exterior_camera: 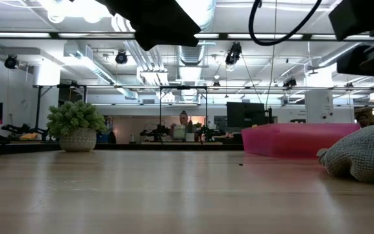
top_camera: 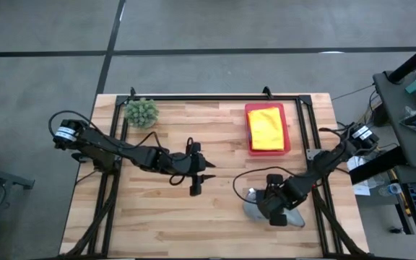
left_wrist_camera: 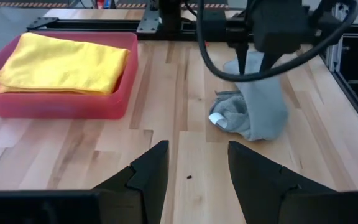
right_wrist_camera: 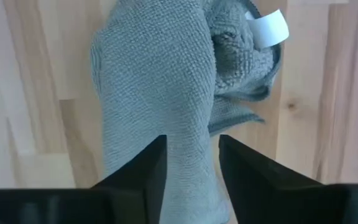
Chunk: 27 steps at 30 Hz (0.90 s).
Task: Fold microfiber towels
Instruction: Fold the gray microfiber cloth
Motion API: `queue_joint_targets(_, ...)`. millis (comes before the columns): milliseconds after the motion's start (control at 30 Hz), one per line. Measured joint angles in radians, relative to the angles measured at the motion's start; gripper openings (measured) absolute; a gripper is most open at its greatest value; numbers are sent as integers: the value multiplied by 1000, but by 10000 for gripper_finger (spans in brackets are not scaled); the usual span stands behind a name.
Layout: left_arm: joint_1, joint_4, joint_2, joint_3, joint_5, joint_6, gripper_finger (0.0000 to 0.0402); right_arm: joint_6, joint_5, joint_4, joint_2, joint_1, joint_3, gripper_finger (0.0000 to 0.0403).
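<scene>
**Grey towel bunched under right arm, yellow towel in tray**

Wooden counter (top_camera: 193,217) carrying everything, framed by black rails. Left arm reaching from the left edge toward the middle, left gripper (top_camera: 196,189) over bare wood, fingers (left_wrist_camera: 148,174) parted with nothing between them. Right arm bent in from the right edge, right gripper (top_camera: 274,214) directly above the grey towel (top_camera: 295,217), fingers (right_wrist_camera: 151,168) standing a little apart on either side of a raised fold of the cloth; not possible to tell if pressing on it or loose. Pink tray (top_camera: 250,130) near the far edge, holding the folded yellow towel (top_camera: 266,128). Grey towel crumpled near the front right, well apart from the tray, white label (right_wrist_camera: 270,28) showing. Small potted plant (top_camera: 141,112) at the far left corner.
</scene>
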Motion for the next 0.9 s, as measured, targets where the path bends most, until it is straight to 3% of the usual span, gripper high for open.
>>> queue_joint_targets(200, 0, 17, 0, 0, -2, 0, 151, -6, 8, 109, 0, -2, -60, 138)
queue_joint_targets(467, 0, 18, 0, 0, -3, 0, 151, -8, 4, 134, 0, -2, -64, 23)
queue_joint_targets(600, 0, 18, 0, 0, -18, 0, 151, -33, 14, 130, -9, -2, -38, 11)
queue_joint_targets(733, 0, 18, -1, 0, -36, 41, 151, -108, 136, 130, -49, -2, 17, 9)
queue_joint_targets(900, -7, 18, -10, 0, -37, 57, 151, -314, 437, 151, -108, -2, 81, 9)
